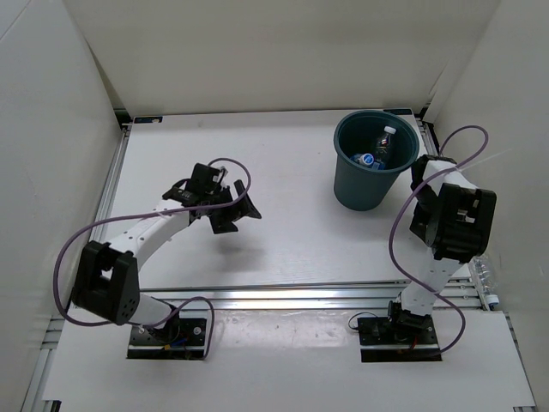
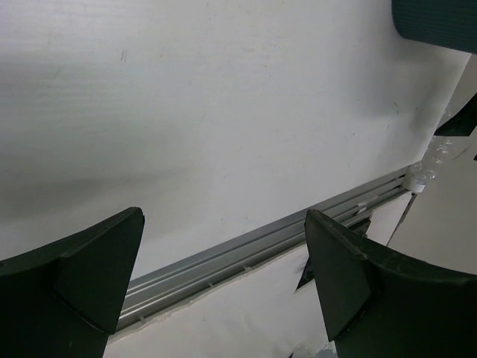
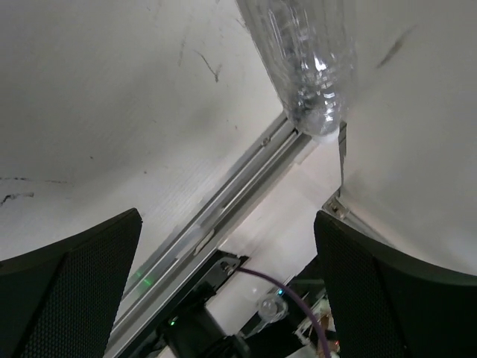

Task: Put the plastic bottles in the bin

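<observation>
The dark teal bin (image 1: 353, 190) stands upright at the back right of the table. Inside it lie two clear bottles with blue labels (image 1: 378, 149). No green bottle shows. One plain clear bottle (image 1: 484, 278) lies at the table's right edge by the metal rail; it shows large in the right wrist view (image 3: 302, 60), beyond the jaws. My right gripper (image 3: 223, 283) is open and empty, apart from that bottle; its fingers are hidden under the wrist in the top view. My left gripper (image 1: 237, 211) is open and empty over the table's middle left.
A metal rail (image 1: 283, 296) runs along the table's near edge. White walls close in the left, back and right sides. In the left wrist view (image 2: 222, 224) the bin's base (image 2: 440, 19) shows at top right and the clear bottle (image 2: 428, 168) far right.
</observation>
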Motion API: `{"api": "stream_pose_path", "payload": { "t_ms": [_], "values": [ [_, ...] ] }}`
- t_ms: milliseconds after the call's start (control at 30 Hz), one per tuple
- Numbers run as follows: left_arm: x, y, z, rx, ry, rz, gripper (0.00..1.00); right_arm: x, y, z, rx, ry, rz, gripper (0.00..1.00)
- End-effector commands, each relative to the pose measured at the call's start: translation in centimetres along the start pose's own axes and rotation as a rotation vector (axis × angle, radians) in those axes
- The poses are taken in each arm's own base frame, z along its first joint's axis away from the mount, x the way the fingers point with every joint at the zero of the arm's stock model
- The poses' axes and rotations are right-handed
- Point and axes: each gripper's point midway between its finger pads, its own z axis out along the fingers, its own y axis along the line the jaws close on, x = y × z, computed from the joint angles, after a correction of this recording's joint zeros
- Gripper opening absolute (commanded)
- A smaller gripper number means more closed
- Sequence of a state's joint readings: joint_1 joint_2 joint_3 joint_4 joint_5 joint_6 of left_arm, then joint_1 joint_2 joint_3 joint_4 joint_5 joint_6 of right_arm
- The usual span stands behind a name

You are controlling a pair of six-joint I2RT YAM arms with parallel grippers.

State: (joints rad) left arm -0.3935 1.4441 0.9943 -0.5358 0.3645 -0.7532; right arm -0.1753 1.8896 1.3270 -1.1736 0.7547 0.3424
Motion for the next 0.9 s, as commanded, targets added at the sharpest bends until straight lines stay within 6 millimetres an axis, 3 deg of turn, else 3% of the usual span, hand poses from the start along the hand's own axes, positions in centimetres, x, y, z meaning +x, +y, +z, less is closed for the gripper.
{"api": "stream_pose_path", "payload": {
  "t_ms": [0,133,333,467,867],
  "values": [
    [-0.3,-0.7,-1.4,0.039,-0.079,0.005,1.0,-0.9,0.6,0.6,-0.04,-0.038,-0.091,1.0],
    [0.3,-0.5,-2.8,0.058,-0.125,-0.017,1.0,-2.3,0.5,1.2,-0.019,-0.111,-0.149,1.0],
    [1.2,-0.5,-4.3,0.088,-0.172,-0.029,1.0,-4.0,-1.7,2.5,0.193,-0.106,-0.148,1.0],
    [1.9,-0.3,-5.3,0.106,-0.199,-0.041,1.0,-4.5,-2.4,3.4,0.193,-0.077,-0.14,1.0],
    [3.4,0.9,-5.2,0.107,-0.18,-0.064,1.0,-2.7,-5.9,9.1,0.181,0.012,-0.051,1.0]
  ]
}}
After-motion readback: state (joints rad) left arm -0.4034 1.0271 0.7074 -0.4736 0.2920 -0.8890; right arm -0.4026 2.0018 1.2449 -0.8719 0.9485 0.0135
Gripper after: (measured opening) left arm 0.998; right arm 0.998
